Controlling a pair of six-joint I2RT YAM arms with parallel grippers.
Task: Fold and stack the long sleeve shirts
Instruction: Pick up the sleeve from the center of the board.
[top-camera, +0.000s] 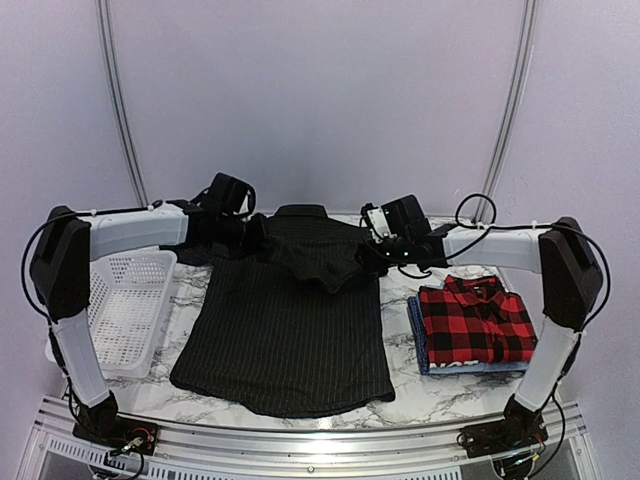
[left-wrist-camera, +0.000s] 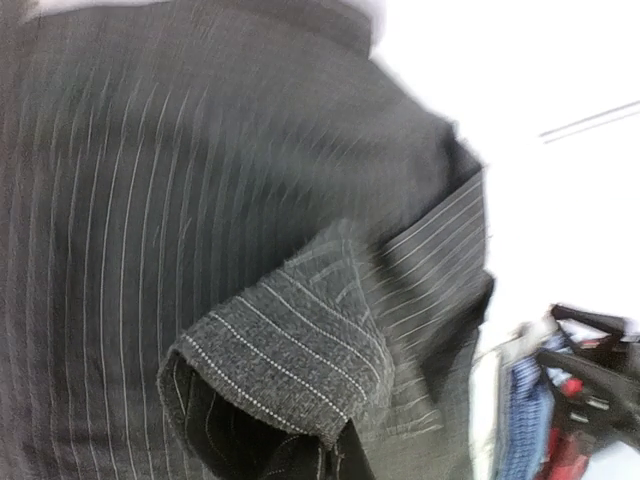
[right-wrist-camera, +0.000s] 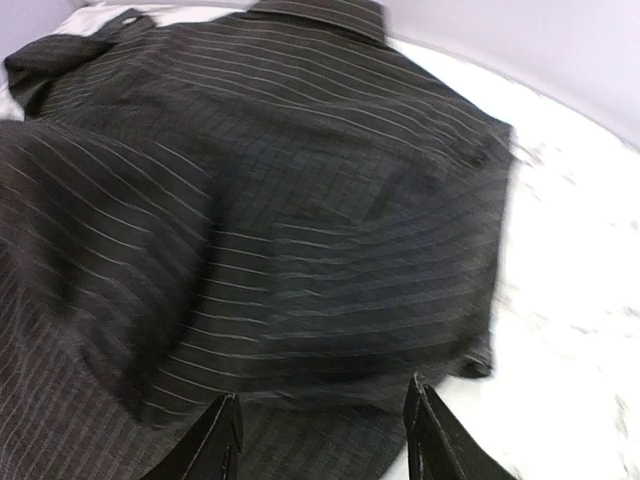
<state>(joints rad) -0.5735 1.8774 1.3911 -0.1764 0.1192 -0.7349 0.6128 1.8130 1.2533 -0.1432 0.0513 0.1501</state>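
No readable text, labels, brands or numbers anywhere, except white letters ending in "OT" at the front edge of the folded stack

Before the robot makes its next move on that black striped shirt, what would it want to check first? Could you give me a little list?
1. The left gripper is shut: ok.
2. It really holds the sleeve cuff: ok.
3. The right gripper is open over the black pinstripe shirt: ok.
4. The shirt's body lies flat on the table: ok.
5. The red plaid shirt sits folded on the blue shirt, apart from the black one: ok.
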